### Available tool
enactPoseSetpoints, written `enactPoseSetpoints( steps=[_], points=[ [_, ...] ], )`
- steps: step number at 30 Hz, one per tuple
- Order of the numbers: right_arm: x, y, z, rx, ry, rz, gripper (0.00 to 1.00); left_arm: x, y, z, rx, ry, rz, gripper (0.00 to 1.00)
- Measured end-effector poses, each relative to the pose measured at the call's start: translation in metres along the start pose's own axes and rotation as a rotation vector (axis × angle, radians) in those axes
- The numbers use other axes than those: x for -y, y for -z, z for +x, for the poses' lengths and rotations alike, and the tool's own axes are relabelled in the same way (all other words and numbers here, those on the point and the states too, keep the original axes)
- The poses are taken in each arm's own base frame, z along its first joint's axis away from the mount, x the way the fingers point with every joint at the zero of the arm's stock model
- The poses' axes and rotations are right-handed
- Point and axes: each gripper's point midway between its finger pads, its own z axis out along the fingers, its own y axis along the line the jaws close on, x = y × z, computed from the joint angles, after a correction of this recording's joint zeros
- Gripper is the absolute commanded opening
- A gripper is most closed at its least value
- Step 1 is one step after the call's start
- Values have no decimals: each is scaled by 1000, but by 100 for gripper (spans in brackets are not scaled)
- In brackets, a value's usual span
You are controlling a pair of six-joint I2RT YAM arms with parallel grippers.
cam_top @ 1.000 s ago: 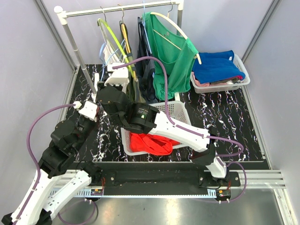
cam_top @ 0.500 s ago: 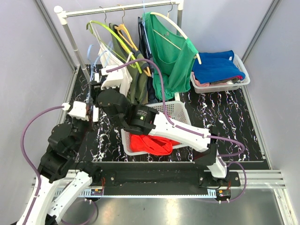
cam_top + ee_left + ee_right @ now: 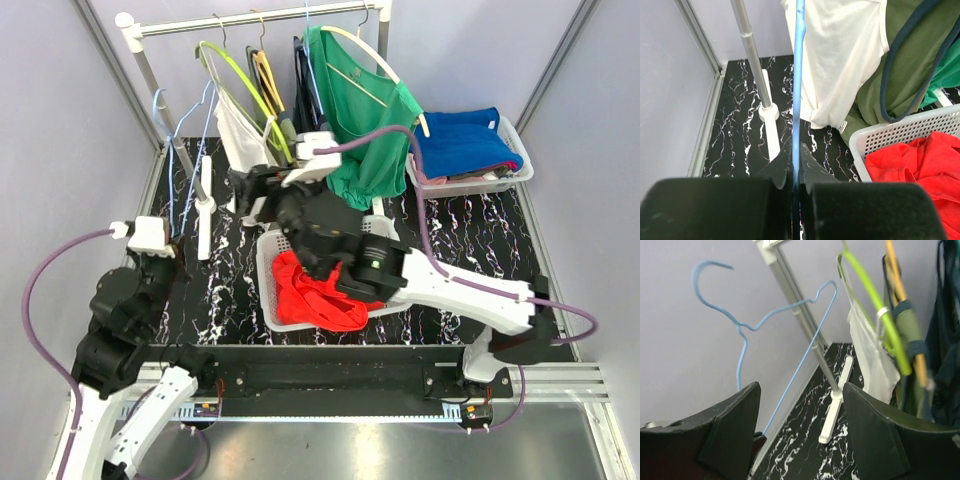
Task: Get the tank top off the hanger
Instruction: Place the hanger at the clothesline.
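Found the left gripper (image 3: 796, 156) pinched tight on the lower wire of the blue hanger (image 3: 798, 75), well off to the left of the basket (image 3: 900, 131). Held it upright in the air, hook clear of the rail (image 3: 250, 17). Noted the change over the last second: had sat nearer the basket with jaws not quite shut, then drew away from it as the pinch finished.

Saw the right gripper (image 3: 802, 400) spread wide and empty, just beyond the basket's far left corner. Had been shut among the hanging clothes (image 3: 370, 140) behind the basket a second earlier, then let go. Watched those clothes, dragged outward half a second ago, fall back into line.

Judged the hanger passed to the left side alone. Saw no cloth on it. Saw the red tank top (image 3: 318, 298) heaped inside the basket, as it had been a second earlier.

Could not make out straps or neckline in that red heap, partly covered by the right arm (image 3: 440, 285). Lost the hanger's bottom bar below the left gripper's own body. Could not check that grip from above, masked by the left arm (image 3: 125, 310).
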Motion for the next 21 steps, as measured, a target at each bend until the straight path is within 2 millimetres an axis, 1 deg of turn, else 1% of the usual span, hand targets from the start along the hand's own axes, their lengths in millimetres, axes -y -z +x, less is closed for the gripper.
enactPoseSetpoints(
  steps=[2,5,6,8,10,12,14,17,21],
  points=[
    [8,10,-19,41,-28,1,75,1,-11,0,-35,-9,-14,0],
    [20,21,-31,68,-52,4,75,5,-36,-1,-71,-23,-33,0],
    [24,25,-32,69,-53,5,75,7,-45,-1,-78,-28,-39,0],
    [31,30,-31,68,-51,12,75,9,-56,1,-93,-33,-43,0],
    [40,34,-26,58,-41,27,75,11,-63,1,-106,-38,-45,0],
    [47,38,-20,48,-33,35,75,11,-66,-5,-97,-35,-51,0],
    [52,41,-14,38,-25,41,75,8,-66,-15,-72,-26,-63,0],
    [59,45,-8,24,-17,49,75,0,-61,-31,-22,-6,-92,0],
    [66,49,-5,13,-13,64,75,-9,-53,-39,13,7,-122,0]
  ],
)
